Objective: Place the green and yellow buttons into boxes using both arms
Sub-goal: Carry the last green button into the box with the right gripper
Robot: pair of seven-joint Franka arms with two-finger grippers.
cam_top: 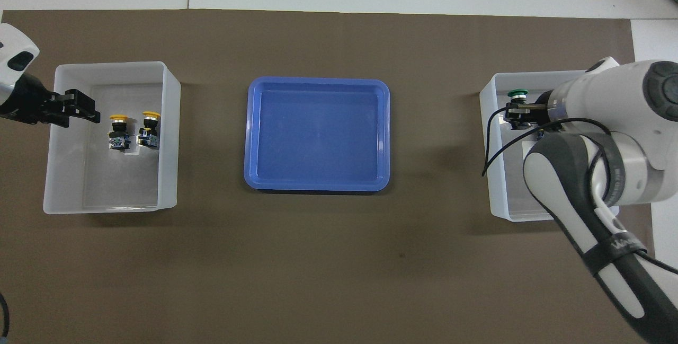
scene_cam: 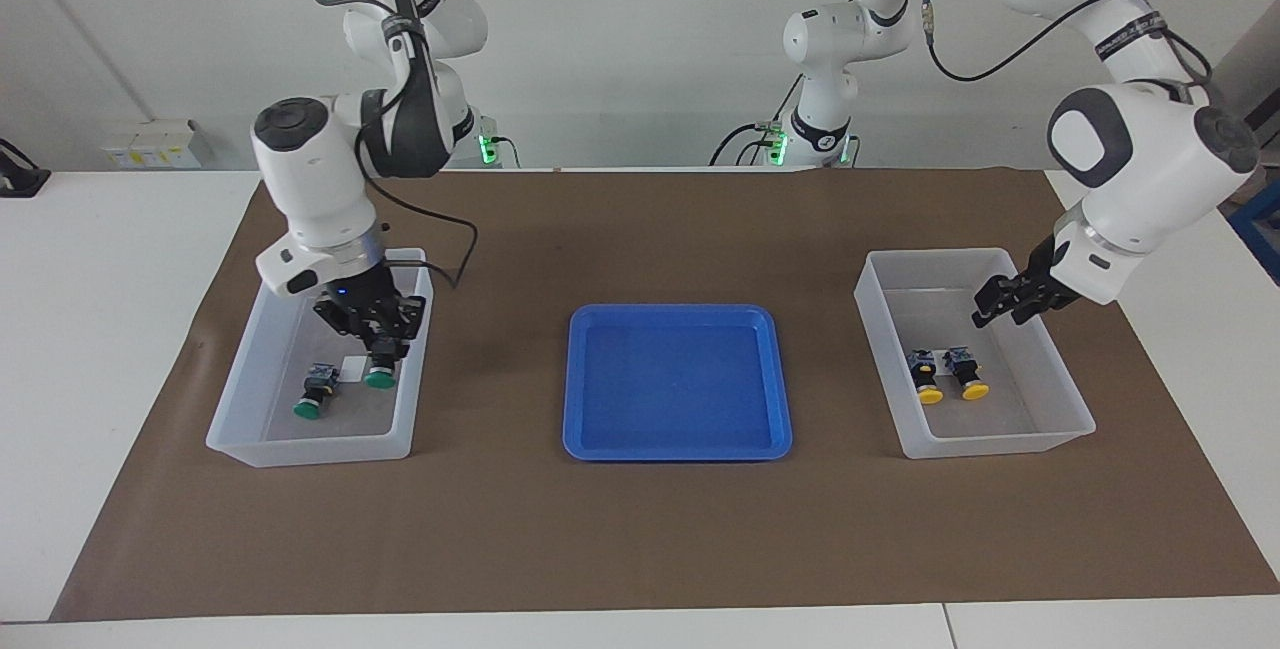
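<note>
Two yellow buttons (scene_cam: 926, 376) (scene_cam: 968, 374) lie side by side in the box (scene_cam: 1000, 444) at the left arm's end of the table; they also show in the overhead view (cam_top: 119, 132) (cam_top: 148, 129). My left gripper (scene_cam: 1000, 307) (cam_top: 79, 108) is open and empty, over that box's (cam_top: 106, 209) outer wall. My right gripper (scene_cam: 385, 339) (cam_top: 522, 113) is up over the other box (scene_cam: 240, 449) (cam_top: 492, 121), shut on a green button (scene_cam: 380, 374) (cam_top: 516, 93). A second green button (scene_cam: 318, 394) lies in that box, hidden under the arm in the overhead view.
A shallow blue tray (scene_cam: 677, 449) (cam_top: 318, 81) lies between the two boxes with nothing in it. A brown mat (scene_cam: 640, 549) covers the table. The right arm's cable (scene_cam: 455, 249) hangs over the box's rim.
</note>
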